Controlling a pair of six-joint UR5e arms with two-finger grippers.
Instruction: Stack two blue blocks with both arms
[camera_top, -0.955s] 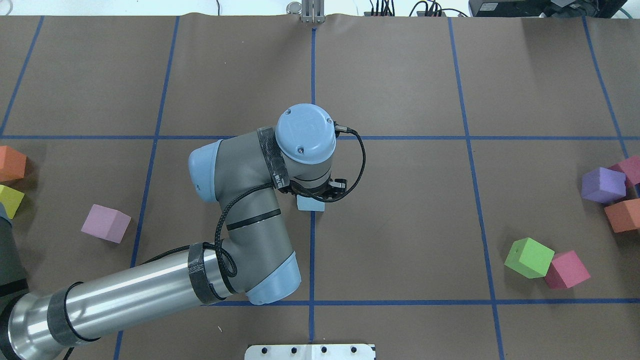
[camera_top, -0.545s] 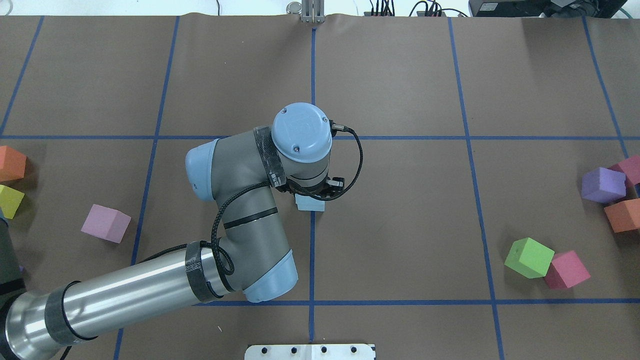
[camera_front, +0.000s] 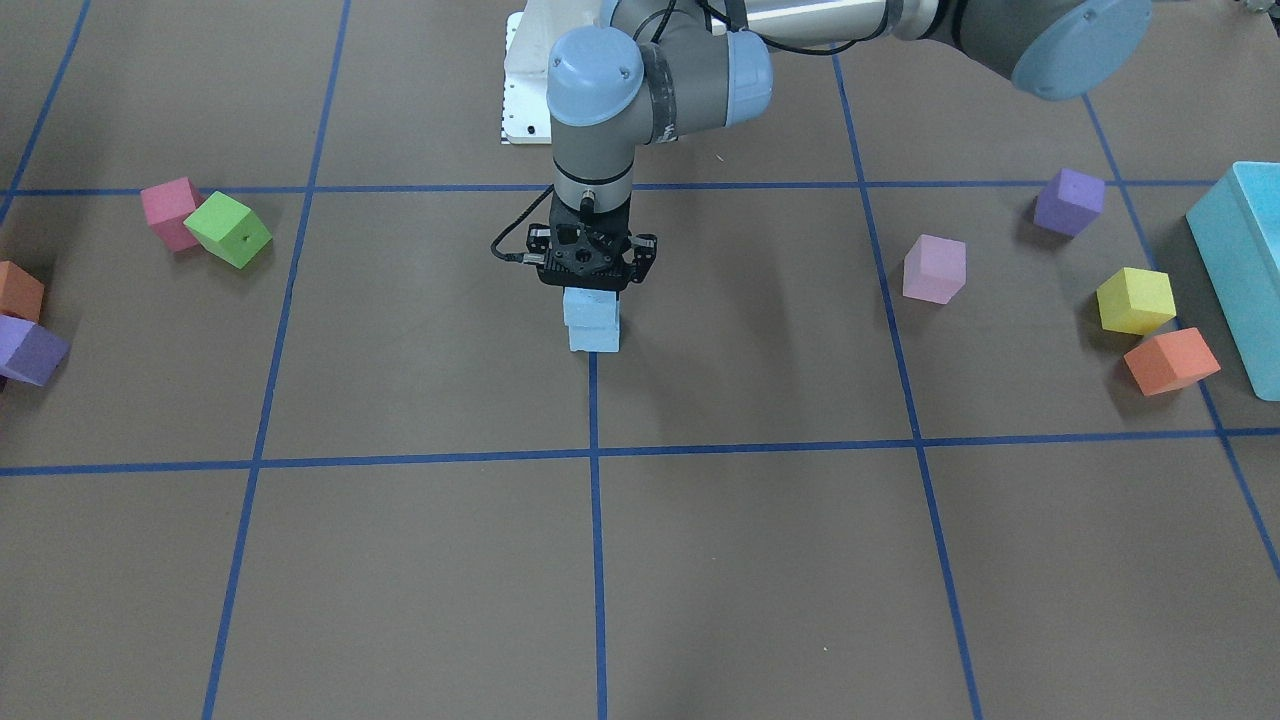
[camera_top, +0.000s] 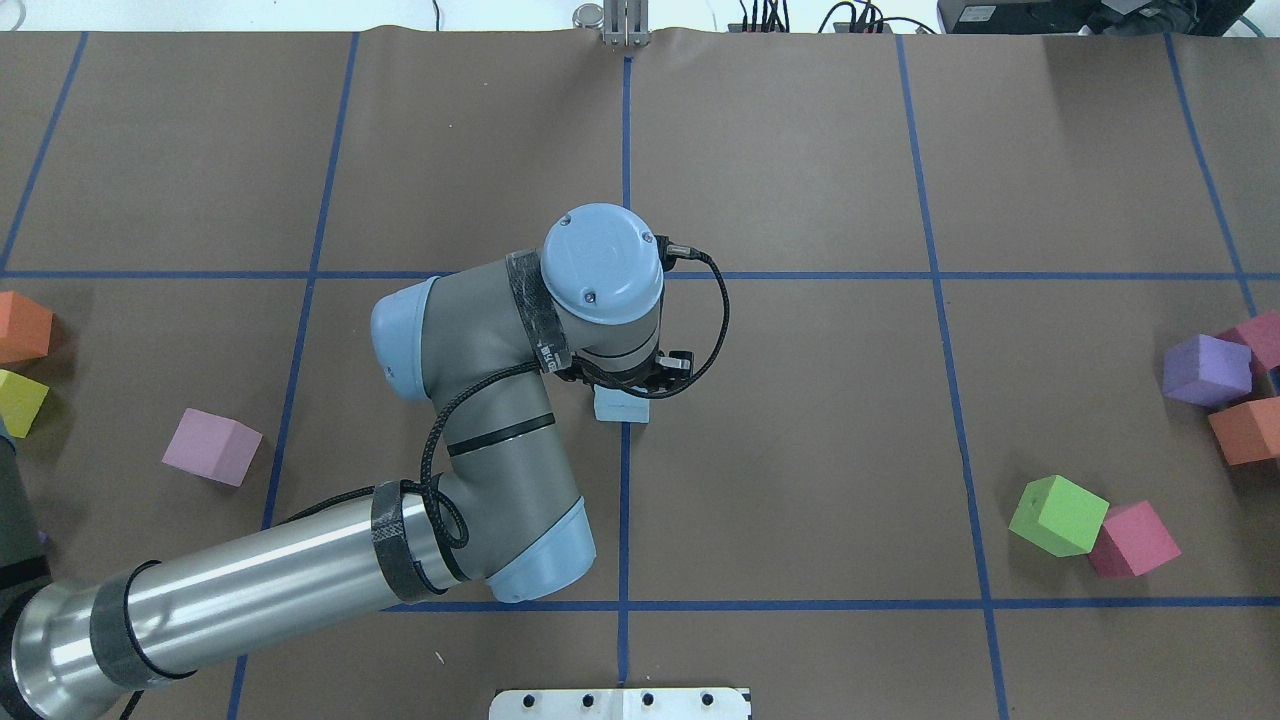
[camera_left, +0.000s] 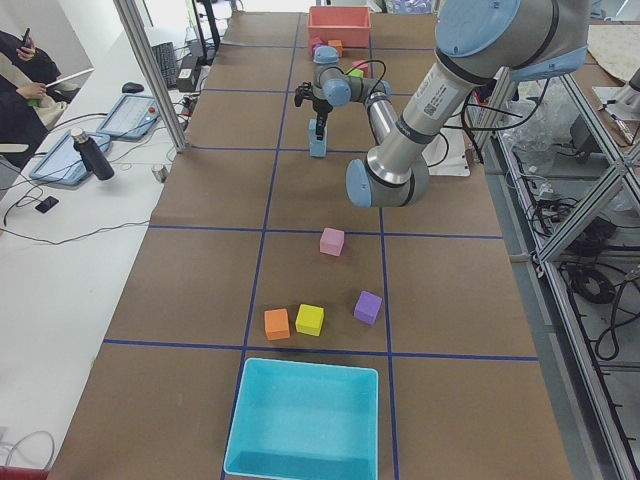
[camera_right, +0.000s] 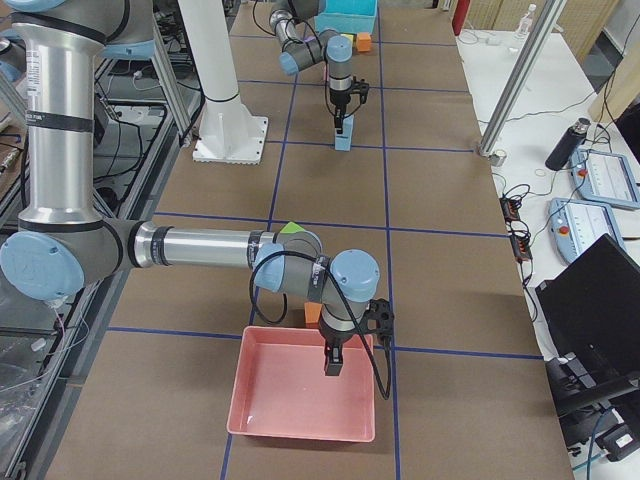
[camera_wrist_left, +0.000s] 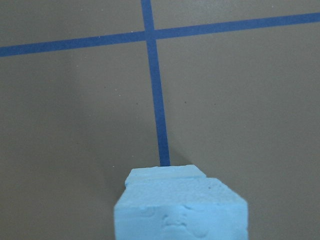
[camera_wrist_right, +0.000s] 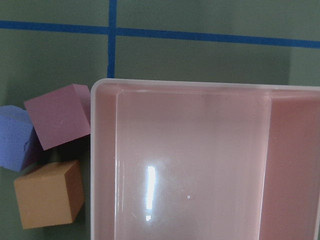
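Two blue blocks stand stacked at the table's centre on the blue tape line: the upper one rests on the lower one. My left gripper points straight down on the stack, opening at the upper block. Its fingers are hidden under the wrist in the overhead view, where only a corner of a block shows. The lower block's edge peeks out behind the upper one. My right gripper hangs over a pink tray far to the right, and I cannot tell whether it is open or shut.
The pink tray has magenta, purple and orange cubes beside it. Green and pink cubes lie right. Lilac, yellow and orange cubes and a teal box lie left.
The left arm's wrist has shifted slightly to the view's left and has nearly stopped. The blue stack stays in place.
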